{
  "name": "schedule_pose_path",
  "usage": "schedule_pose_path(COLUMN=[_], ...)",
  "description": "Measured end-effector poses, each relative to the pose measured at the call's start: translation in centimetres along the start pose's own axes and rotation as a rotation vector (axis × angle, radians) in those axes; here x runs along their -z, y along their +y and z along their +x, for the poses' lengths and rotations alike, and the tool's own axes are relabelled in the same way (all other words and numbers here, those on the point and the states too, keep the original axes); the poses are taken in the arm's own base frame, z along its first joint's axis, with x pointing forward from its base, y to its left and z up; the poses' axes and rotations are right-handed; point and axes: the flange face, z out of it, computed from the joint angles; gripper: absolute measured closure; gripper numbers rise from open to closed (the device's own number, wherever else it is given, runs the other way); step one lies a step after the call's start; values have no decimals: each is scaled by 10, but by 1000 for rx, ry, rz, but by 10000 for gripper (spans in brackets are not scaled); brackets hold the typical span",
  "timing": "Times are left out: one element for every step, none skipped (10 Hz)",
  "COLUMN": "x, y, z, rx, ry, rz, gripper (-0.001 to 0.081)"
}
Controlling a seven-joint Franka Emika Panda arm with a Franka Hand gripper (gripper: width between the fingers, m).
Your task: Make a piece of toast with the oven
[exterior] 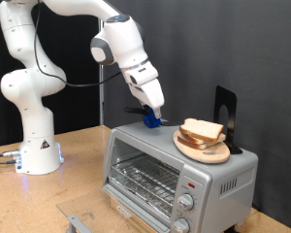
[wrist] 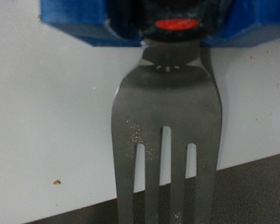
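- Hand (exterior: 151, 115) sits at frame centre in the exterior view, lowered to the back left corner of the oven (exterior: 175, 171) top.
- Hand is fitted with blue parts; a metal fork (wrist: 165, 140) sticks out from the blue piece in the wrist view, tines pointing away over the pale oven top.
- Red round mark (wrist: 175, 26) at the fork's base, right under the blue block (wrist: 79, 23).
- Cannot tell if the hand is open or closed.
- Piece of toast (exterior: 201, 132) lies on a round wooden plate (exterior: 206, 151) on top of the oven, right of centre in the exterior view; looks like more than one slice stacked.
- Toast is near the hand but apart from it, not touching.
- Black upright stand (exterior: 226, 115) just behind the plate, right part of frame.
- Oven sits lower centre-right, glass door folded down open, wire rack visible inside, two knobs and a red mark at lower right of its front.
- Arm base (exterior: 37, 146) at the left on the wooden table (exterior: 48, 199).
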Motion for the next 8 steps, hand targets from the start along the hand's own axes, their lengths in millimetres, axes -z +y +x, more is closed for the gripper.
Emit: schedule_pose_path(x=[0, 0, 2, 4, 6, 7, 7, 5], y=[0, 0, -1, -1, -2, -3, -3, -3], z=[0, 0, 0, 0, 0, -1, -2, -3], rx=[-1, -3, -9, -18, -24, -26, -30, -35], ry=[0, 2, 6, 13, 19, 21, 16, 10], rz=[0, 2, 8, 16, 24, 26, 28, 28], gripper=[3, 3, 3, 3, 3, 3, 3, 3])
